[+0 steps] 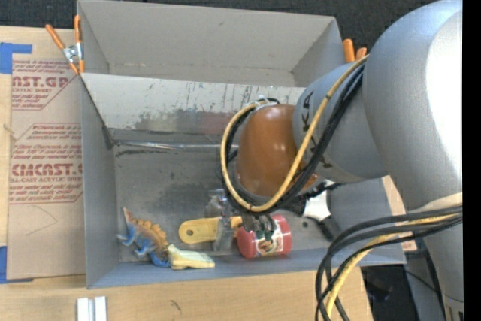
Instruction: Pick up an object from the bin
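Bin (98, 162) | contents are gathered along near wall: red can (264, 240), yellow tab (197, 231), toy heap (146, 243) at left | pincer (240, 225) is set low between can and tab, likely for reach | apart or together cannot be told

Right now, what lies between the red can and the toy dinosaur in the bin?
In the camera view, a flat yellow tag lies between the can and the dinosaur, with the gripper at the tag's can-side end.
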`<state>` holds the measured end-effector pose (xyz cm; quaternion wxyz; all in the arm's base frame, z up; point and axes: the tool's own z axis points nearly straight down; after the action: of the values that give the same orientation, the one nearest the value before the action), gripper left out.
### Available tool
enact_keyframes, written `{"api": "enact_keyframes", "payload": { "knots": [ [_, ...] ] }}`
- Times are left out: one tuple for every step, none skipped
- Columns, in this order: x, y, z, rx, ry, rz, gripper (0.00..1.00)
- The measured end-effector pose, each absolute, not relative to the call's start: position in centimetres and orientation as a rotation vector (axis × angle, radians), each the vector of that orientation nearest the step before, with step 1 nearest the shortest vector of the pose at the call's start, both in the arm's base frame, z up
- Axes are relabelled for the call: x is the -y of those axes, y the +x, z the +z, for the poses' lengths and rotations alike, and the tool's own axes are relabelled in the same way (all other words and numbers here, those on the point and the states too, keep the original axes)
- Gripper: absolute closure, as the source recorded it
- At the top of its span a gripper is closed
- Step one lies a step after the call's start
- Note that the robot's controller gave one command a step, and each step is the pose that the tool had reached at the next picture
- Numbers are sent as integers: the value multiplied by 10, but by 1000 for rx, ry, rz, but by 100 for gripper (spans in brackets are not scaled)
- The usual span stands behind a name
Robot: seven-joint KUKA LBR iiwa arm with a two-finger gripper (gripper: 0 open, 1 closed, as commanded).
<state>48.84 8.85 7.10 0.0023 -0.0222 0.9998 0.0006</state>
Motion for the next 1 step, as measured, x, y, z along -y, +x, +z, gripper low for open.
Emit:
{"api": "enact_keyframes", "payload": {
  "knots": [
    [-88, 488, 71, -3136, -69, 2, 100]
  ]
}}
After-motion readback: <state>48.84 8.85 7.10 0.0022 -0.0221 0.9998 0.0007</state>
